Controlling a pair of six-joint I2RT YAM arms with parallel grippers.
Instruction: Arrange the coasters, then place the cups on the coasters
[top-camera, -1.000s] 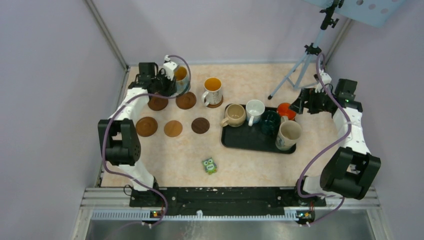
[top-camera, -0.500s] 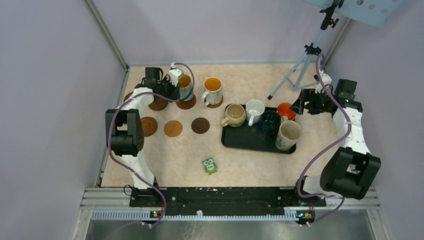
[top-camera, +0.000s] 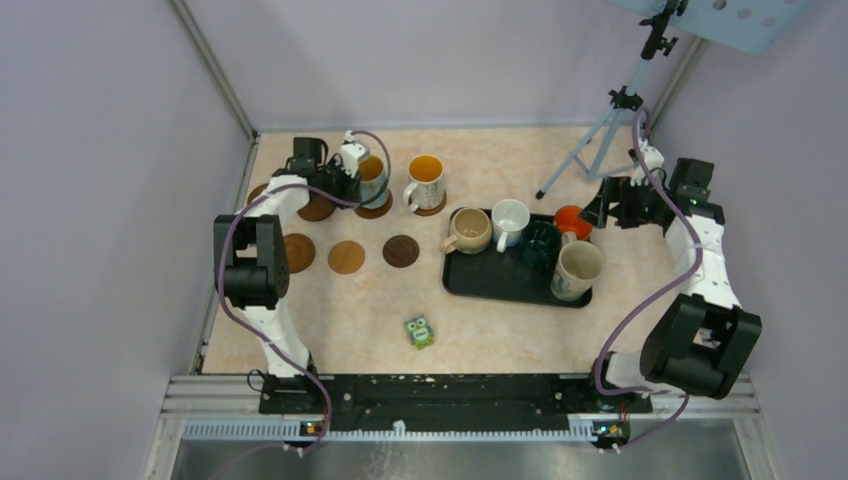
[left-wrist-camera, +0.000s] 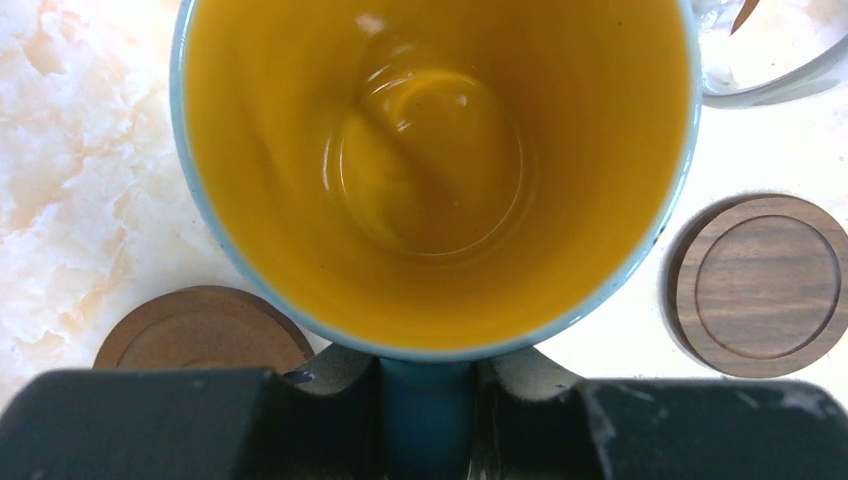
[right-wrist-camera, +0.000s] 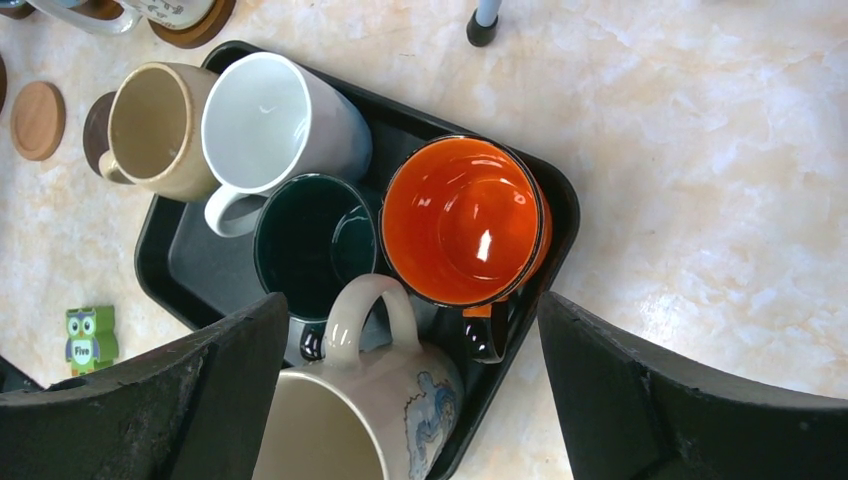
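My left gripper (top-camera: 348, 178) is shut on the blue handle (left-wrist-camera: 428, 420) of a blue-rimmed cup with an orange inside (left-wrist-camera: 430, 170). The cup (top-camera: 372, 172) is upright over a brown coaster (top-camera: 378, 208); whether it touches I cannot tell. A second orange-inside cup (top-camera: 424, 180) stands on a coaster (top-camera: 434, 208). Several bare coasters lie left and in front (top-camera: 316, 207) (top-camera: 297, 252) (top-camera: 347, 256) (top-camera: 401, 250). My right gripper (right-wrist-camera: 412, 400) hangs open over the black tray (right-wrist-camera: 190, 270), above the orange-red cup (right-wrist-camera: 462, 220) and a cream cup (right-wrist-camera: 370, 400).
The tray (top-camera: 480, 285) also holds a beige cup (top-camera: 470, 230), a white cup (top-camera: 510, 220) and a dark green cup (top-camera: 541, 243). A small green owl figure (top-camera: 418, 331) stands in front. A tripod (top-camera: 600, 130) rises at the back right.
My left arm has lowered the blue-handled cup towards the coaster beneath it. The right arm has not moved.
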